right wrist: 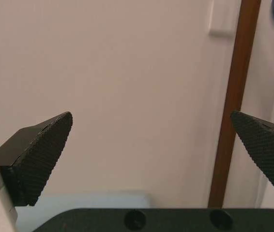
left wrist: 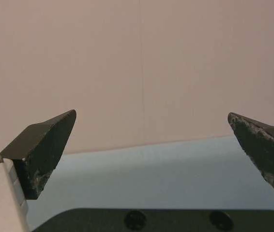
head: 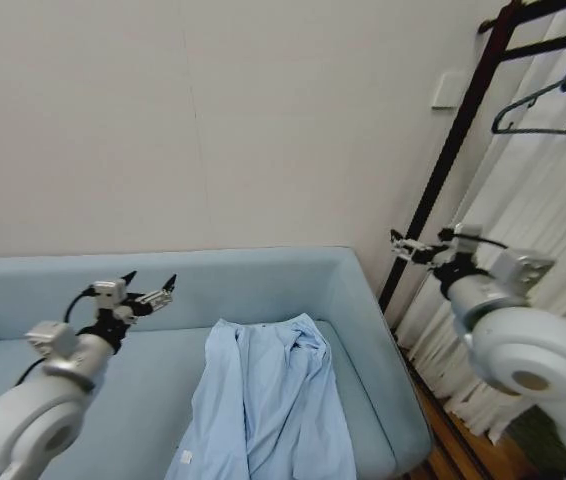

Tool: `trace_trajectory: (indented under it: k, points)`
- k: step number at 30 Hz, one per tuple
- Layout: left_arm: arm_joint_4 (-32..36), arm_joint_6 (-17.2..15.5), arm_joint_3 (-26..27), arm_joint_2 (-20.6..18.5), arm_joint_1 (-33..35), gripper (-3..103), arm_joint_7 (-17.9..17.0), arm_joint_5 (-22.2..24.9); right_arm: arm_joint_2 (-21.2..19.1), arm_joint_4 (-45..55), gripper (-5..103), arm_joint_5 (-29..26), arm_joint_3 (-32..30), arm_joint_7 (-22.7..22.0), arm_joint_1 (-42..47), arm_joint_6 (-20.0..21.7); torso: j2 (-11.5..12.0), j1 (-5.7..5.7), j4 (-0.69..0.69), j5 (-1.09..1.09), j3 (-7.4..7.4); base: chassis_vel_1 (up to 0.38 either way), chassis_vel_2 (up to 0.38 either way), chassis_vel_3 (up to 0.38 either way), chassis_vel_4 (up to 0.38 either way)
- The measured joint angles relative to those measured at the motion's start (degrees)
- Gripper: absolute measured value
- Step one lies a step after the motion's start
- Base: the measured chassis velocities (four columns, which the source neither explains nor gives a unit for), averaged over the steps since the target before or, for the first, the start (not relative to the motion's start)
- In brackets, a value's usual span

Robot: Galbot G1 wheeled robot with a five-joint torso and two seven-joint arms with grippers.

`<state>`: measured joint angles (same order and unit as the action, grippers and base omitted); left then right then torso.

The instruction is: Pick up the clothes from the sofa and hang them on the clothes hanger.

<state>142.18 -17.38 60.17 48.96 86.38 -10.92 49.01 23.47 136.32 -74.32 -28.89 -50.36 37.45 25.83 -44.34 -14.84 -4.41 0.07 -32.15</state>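
Note:
A light blue shirt lies spread flat on the seat of the pale blue sofa, right of its middle. A dark clothes rack pole rises at the right, with a dark blue hanger on its top bar. My left gripper hovers open above the seat, left of the shirt, with nothing between its fingers. Beyond the sofa's right arm, my right gripper is held up open close to the pole, its fingers empty.
A plain wall stands behind the sofa, with a white switch plate near the rack. Pale curtains hang at the right. Wooden floor shows beside the sofa's right end.

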Motion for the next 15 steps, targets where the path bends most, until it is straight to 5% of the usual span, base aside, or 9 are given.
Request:
trace_trajectory:
  k: [4,9,12,15]
  points:
    - [0.29,1.14,0.24,0.77,0.0,100,0.85,-0.51,-1.79,-7.78,100,9.21,2.51,5.72,-5.69,0.32,0.0,-0.01,-0.05,0.01,-0.02,0.0,0.0,0.0,0.0]
    - [0.25,1.28,-2.39,0.75,-1.56,100,1.15,-0.54,-1.64,-21.74,100,29.07,4.64,16.05,-9.32,-0.75,0.01,-0.02,-0.09,0.05,-0.02,0.0,0.0,0.0,0.0]
    - [0.25,1.18,-2.84,0.56,-1.79,100,1.06,-0.51,-0.82,-26.36,100,33.15,5.43,19.5,-11.02,-2.42,0.01,-0.02,-0.06,0.06,-0.03,0.0,0.0,0.0,0.0]
    - [0.24,0.73,-3.39,0.34,-2.06,100,0.68,-0.5,-0.26,-27.59,100,30.0,6.88,19.99,-14.46,-2.68,0.01,-0.02,-0.06,0.05,-0.03,0.0,0.0,0.0,0.0]
